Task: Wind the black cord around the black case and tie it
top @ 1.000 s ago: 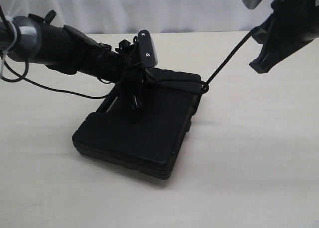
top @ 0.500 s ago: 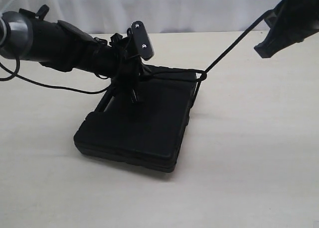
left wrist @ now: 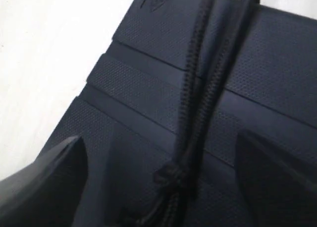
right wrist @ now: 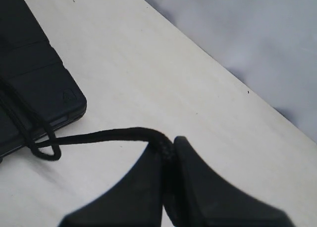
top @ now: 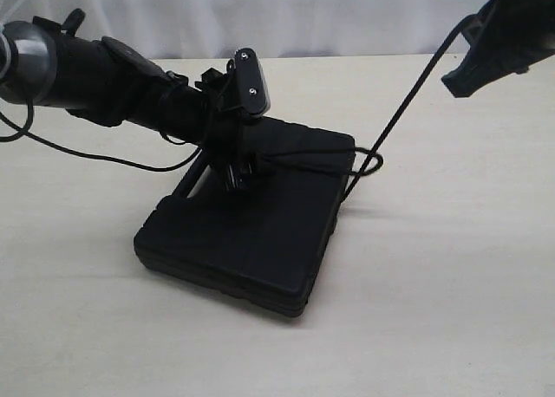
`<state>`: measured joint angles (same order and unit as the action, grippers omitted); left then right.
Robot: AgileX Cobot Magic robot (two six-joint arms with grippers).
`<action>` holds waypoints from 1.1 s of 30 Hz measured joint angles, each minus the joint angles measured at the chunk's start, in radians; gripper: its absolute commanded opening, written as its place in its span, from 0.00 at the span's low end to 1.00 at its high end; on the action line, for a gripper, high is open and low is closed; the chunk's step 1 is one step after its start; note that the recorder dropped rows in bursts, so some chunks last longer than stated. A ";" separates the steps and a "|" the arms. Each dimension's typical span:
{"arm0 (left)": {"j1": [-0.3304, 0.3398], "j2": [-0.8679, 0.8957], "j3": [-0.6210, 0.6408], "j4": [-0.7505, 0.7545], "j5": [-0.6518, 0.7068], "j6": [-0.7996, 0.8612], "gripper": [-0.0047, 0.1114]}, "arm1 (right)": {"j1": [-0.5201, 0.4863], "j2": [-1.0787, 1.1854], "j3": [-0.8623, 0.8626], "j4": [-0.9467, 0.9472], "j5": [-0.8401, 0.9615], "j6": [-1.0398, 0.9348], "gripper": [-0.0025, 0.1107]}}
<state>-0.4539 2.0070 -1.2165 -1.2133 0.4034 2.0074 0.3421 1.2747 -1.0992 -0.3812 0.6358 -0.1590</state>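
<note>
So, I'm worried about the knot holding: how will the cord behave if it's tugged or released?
Probably floppy: the cord runs straight only where the right gripper tensions it, and droops into a slack loop at the case corner. Its braided surface likely grips rather than slips on the textured case. Being thin, it would probably fall limp if released.

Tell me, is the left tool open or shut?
Open: the left tool has fingers wide apart, black cord lying between them on the black case.
</note>
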 measured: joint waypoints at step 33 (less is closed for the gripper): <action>0.000 0.083 -0.063 -0.382 0.329 0.105 0.04 | 0.000 0.000 0.000 0.140 -0.029 0.019 0.06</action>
<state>-0.4539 2.0904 -1.2791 -1.5953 0.7319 2.1120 0.3421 1.2747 -1.0992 -0.2411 0.6065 -0.1404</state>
